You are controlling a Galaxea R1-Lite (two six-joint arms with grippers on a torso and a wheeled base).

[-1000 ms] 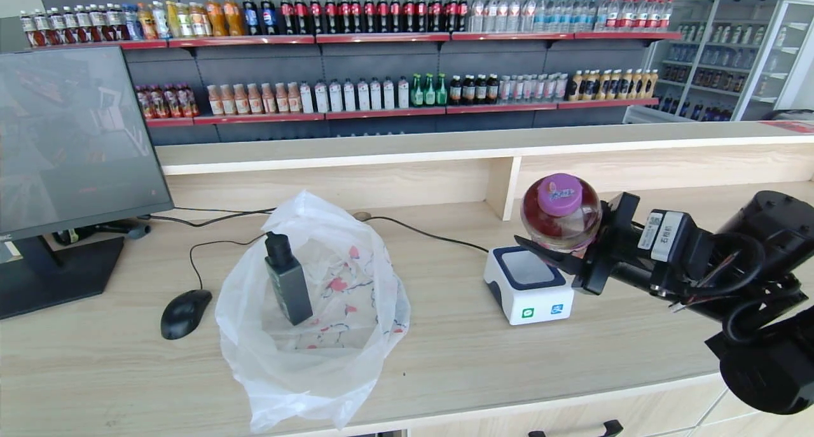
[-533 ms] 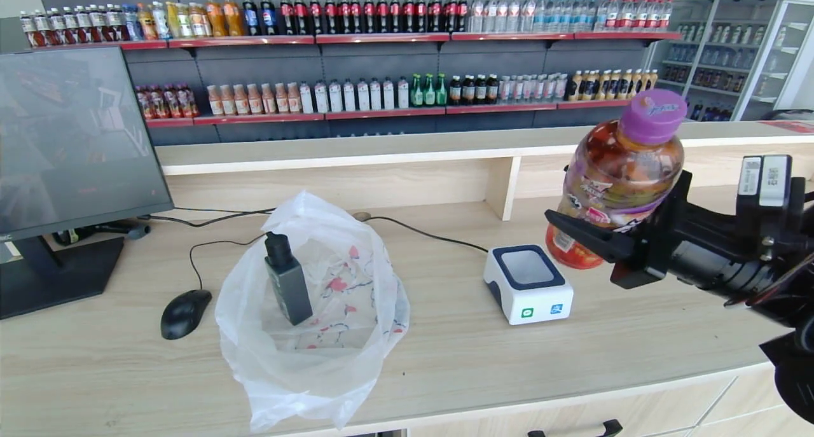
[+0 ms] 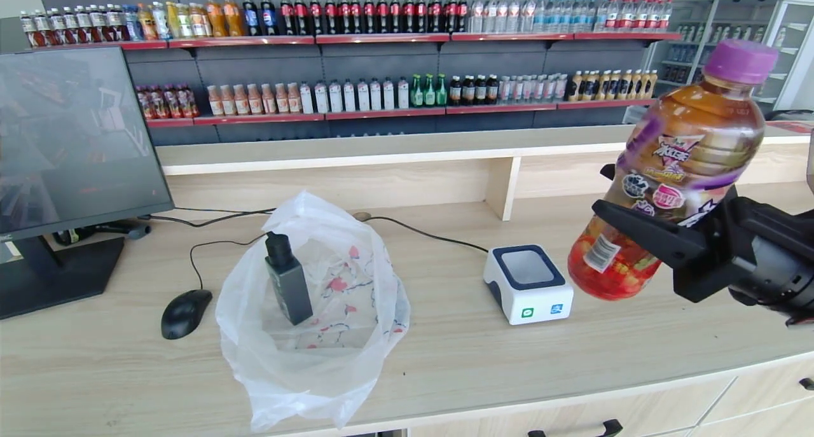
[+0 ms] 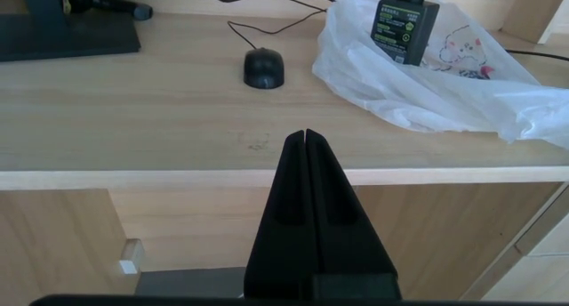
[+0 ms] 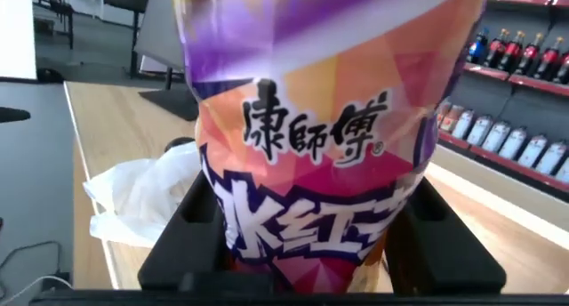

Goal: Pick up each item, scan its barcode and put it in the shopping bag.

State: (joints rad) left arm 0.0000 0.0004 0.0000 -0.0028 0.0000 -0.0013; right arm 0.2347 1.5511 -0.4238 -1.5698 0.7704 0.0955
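My right pincer (image 3: 612, 194) grasps the tilted, purple-capped amber bottle (image 3: 677, 163) right of the scanner (image 3: 528, 285). The head view shows the bottle's barcode, the wrist view its pink-purple label. My left pincer (image 4: 305, 142) is clenched.

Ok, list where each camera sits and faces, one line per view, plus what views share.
Head view: on the robot's head, facing forward and down over the pale wooden counter; the right hand holds a purple-capped amber drink bottle.
Left wrist view: on the left arm, low before the counter's edge, facing across it; shut left hand in front.
Right wrist view: on the right arm, facing the bottle's label between the hand's fingers.
Shared: all show the translucent white plastic shopping bag.
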